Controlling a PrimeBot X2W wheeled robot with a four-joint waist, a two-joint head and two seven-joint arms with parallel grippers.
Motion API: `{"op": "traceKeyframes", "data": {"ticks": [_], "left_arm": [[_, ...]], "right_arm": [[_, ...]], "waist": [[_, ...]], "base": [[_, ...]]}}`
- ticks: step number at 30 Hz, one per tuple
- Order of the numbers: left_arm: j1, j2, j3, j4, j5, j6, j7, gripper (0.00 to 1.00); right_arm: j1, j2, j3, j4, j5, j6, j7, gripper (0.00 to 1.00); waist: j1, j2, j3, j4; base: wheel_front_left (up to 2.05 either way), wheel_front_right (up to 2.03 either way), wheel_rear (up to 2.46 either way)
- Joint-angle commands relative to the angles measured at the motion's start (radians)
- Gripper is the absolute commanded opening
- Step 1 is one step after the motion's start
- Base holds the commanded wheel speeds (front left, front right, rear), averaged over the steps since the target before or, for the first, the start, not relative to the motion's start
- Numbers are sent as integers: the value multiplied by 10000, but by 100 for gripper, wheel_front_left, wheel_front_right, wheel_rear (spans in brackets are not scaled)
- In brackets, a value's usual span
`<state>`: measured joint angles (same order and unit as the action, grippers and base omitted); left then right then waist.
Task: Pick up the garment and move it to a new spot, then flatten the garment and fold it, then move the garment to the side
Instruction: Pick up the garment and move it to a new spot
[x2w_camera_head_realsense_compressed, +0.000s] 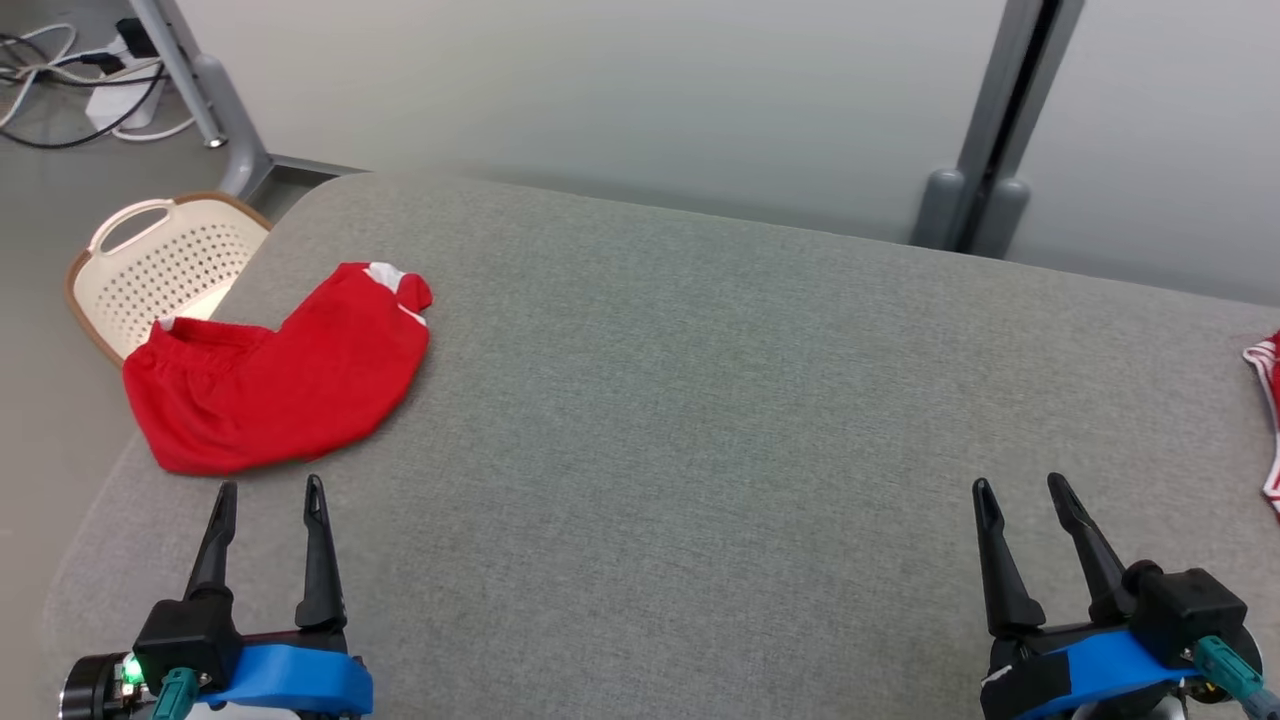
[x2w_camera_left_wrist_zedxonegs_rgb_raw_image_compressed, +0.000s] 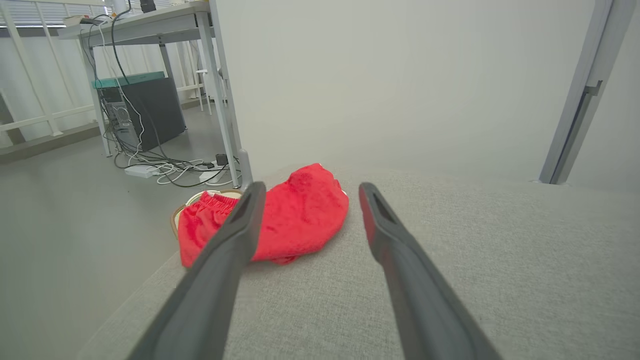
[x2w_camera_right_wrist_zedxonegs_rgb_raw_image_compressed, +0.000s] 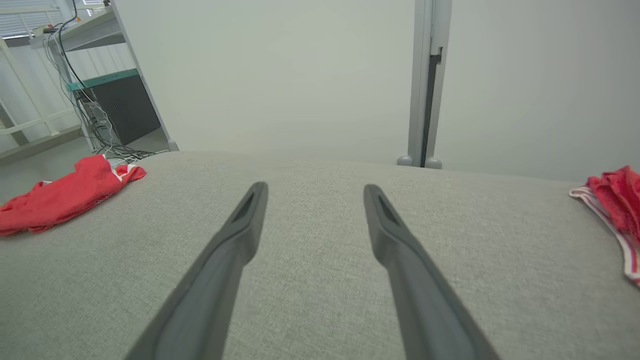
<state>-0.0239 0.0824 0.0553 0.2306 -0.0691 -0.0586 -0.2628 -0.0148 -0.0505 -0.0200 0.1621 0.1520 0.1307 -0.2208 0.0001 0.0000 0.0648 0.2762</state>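
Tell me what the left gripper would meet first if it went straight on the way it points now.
Hard to say: the red shorts lie just ahead of the open left gripper, but how high it is above them is unclear, so it might meet them or pass over them.

Grey fabric-covered surface (x2w_camera_head_realsense_compressed: 700, 400), rounded corners. Red shorts (x2w_camera_head_realsense_compressed: 280, 385) w/ white trim lie folded at far-left corner, waistband end just past left edge. 2nd red garment (x2w_camera_head_realsense_compressed: 1268, 400), white-striped hem, at right edge, partly out of frame.
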Motion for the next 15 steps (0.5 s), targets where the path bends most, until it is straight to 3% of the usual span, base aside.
{"op": "traceKeyframes", "data": {"ticks": [1, 15], "left_arm": [[-135, 21, 40, -23, 5, 35, -27, 100], [-64, 9, 329, -154, -153, 229, -27, 100]], "right_arm": [[-113, 0, -25, 8, -55, 1, 20, 100], [-242, -3, -68, -107, -284, 1, 119, 100]], "waist": [[-1, 0, 127, 251], [-1, 0, 338, 1446]], "base": [[0, 0, 0], [0, 0, 0]]}}
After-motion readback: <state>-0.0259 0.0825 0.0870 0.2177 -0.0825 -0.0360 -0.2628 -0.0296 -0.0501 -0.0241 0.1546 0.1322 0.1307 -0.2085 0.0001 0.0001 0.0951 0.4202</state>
